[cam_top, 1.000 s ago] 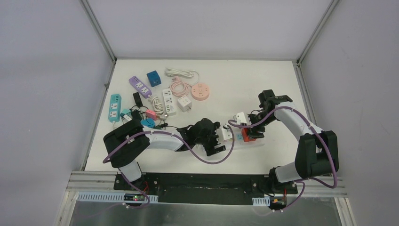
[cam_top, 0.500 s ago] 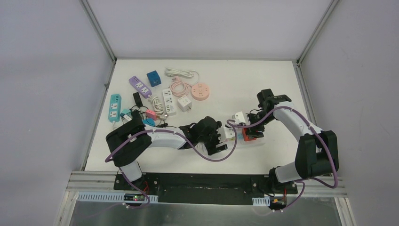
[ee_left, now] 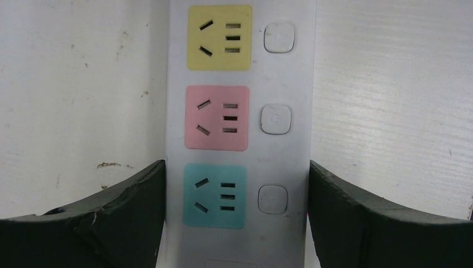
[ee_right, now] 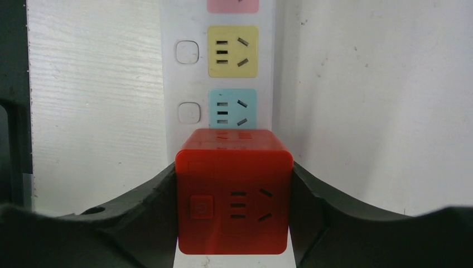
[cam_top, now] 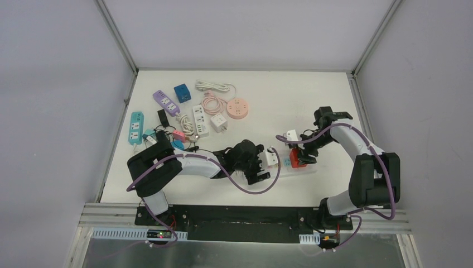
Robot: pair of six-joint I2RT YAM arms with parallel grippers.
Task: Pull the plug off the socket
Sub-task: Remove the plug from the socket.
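Observation:
A white socket strip (ee_left: 284, 78) with yellow, pink and teal outlets lies flat on the table. My left gripper (ee_left: 237, 212) is shut on it, one black finger (ee_left: 111, 223) pressed to each long side beside the teal outlet. In the top view the left gripper (cam_top: 266, 166) holds the strip's left end. The plug is a red cube (ee_right: 234, 195) standing on the strip (ee_right: 189, 78) just past its teal outlet. My right gripper (ee_right: 234, 206) is shut on the cube's two sides. I cannot tell whether its pins are still seated. The top view shows the cube (cam_top: 297, 159) under the right wrist.
At the back left lies a cluster of strips and adapters: a teal strip (cam_top: 135, 127), a purple strip (cam_top: 165, 102), a blue cube (cam_top: 182, 92), a white strip (cam_top: 200, 120), a pink round socket (cam_top: 240, 108) and a coiled white cable (cam_top: 215, 86). A small white adapter (cam_top: 291, 135) sits beside the pink round socket.
The right arm has shifted a little to the right, taking the red cube with it. The left gripper and the strip have crept slightly rightward too.

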